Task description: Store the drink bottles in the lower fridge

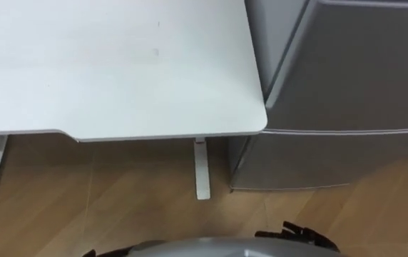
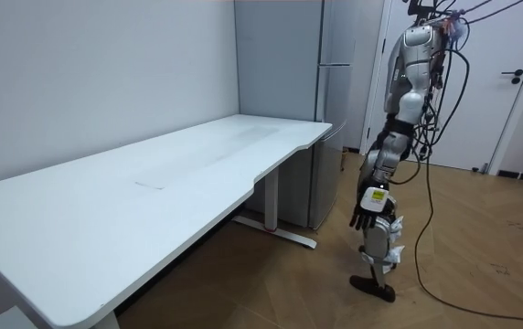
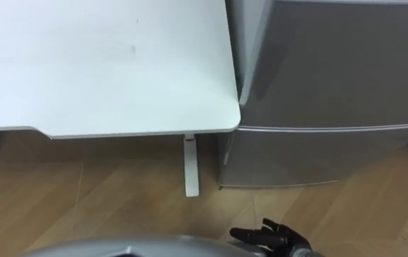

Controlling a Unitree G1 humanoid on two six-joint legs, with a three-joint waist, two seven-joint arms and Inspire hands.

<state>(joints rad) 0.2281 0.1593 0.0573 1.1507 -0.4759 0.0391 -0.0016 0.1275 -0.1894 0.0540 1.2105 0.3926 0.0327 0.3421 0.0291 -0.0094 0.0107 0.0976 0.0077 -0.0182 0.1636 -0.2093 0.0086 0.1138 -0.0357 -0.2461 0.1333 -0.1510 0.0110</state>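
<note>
The robot stands upright on the wooden floor (image 2: 481, 228) at the end of the white table (image 1: 118, 71); it faces the table's rounded corner and the grey fridge (image 2: 289, 91), which stands just beside that corner. Seen from the head, the table lies to the left and the fridge to the right. The fridge shows 3 doors, one above the other, all closed; the lower fridge door (image 1: 318, 160) sits under a thin seam, with the other doors (image 1: 361, 64) above it. The table's white leg foot (image 1: 202, 168) rests on the floor just left of the fridge's bottom corner.

The right hand (image 3: 268, 235) shows at the bottom edge of the eye views, hanging low; its fingers are loosely spread, point toward the robot's left and hold nothing. The lower fridge door lies ahead of this hand and somewhat to its right, well apart, with floor between them.

In the room view the left hand (image 2: 364, 217), on the side of the body nearer that camera, hangs low before the thigh; its fingers point down, relaxed, with nothing in them. A white room door (image 2: 508, 82) stands behind the robot.
</note>
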